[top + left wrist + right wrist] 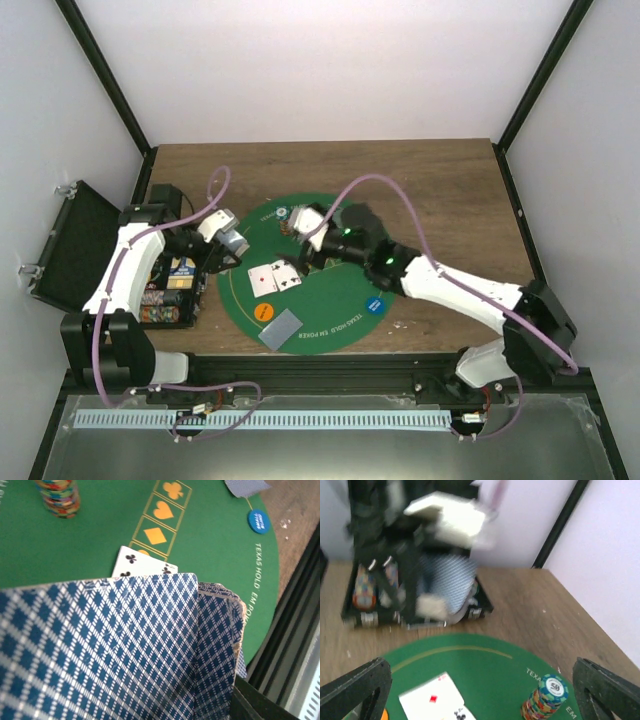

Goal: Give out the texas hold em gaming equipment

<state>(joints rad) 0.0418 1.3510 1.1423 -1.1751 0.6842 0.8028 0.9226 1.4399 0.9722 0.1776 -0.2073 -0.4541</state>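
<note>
Deck lattice, left wrist view only

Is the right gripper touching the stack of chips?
Apart. The right wrist view shows the open right gripper with mat visible between each finger and the chip stack.

**Lettering on the mat, a chip and the cards**

White "TEXAS HOLD EM" runs along the rim of the green mat, and the next word is cut off after "PO" in the left wrist view. The top view gives the line whole, ending in "POKER", and the right wrist view catches only "TEXA" and "LD". Gold boxes on the mat frame a club, a heart and a diamond. The top chip of the stack bears "50". A white card peeking from behind the deck shows black club pips. A second card shows a red diamond. The blue disc carries white lettering too blurred to read.
</note>
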